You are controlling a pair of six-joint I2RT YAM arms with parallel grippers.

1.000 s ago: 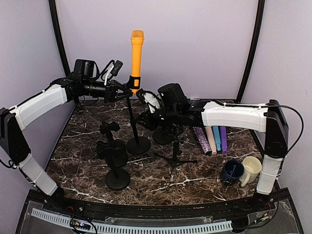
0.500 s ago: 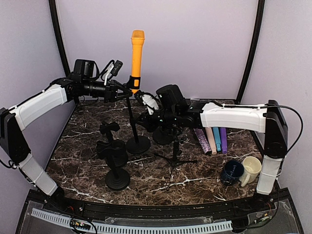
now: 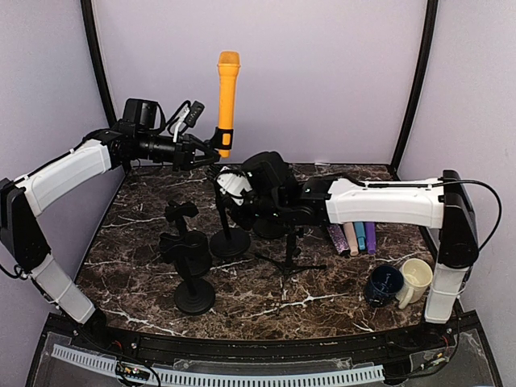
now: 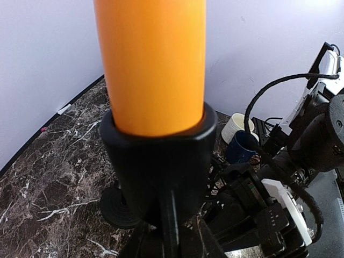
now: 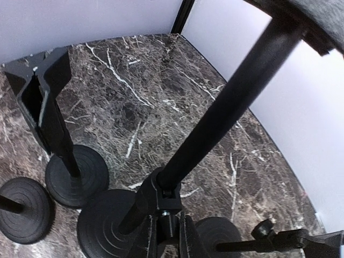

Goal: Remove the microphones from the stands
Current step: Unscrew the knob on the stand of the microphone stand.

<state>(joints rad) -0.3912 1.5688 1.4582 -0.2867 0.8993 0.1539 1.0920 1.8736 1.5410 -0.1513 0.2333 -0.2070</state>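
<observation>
An orange microphone [image 3: 227, 89] stands upright at the top of a black stand [image 3: 228, 239] at the back of the marble table. My left gripper [image 3: 211, 148] reaches in from the left and is shut on the black clip that holds the microphone. In the left wrist view the orange microphone [image 4: 150, 64] fills the frame above my left gripper [image 4: 171, 243]. My right gripper [image 3: 226, 192] comes from the right and is shut on the stand's pole lower down. The right wrist view shows the stand pole [image 5: 226, 107] rising from a joint held in the right gripper [image 5: 171, 236].
Two other black stands with empty clips [image 3: 181, 211] [image 3: 187, 250] sit left of centre. A small tripod stand [image 3: 290, 260] is near the middle. Several coloured microphones [image 3: 355, 234] lie at the right, with a navy mug [image 3: 383, 284] and a cream mug [image 3: 417, 276] in front.
My right arm has turned at the stand and its jaws have shut on the pole. The left arm and the microphone have not moved.
</observation>
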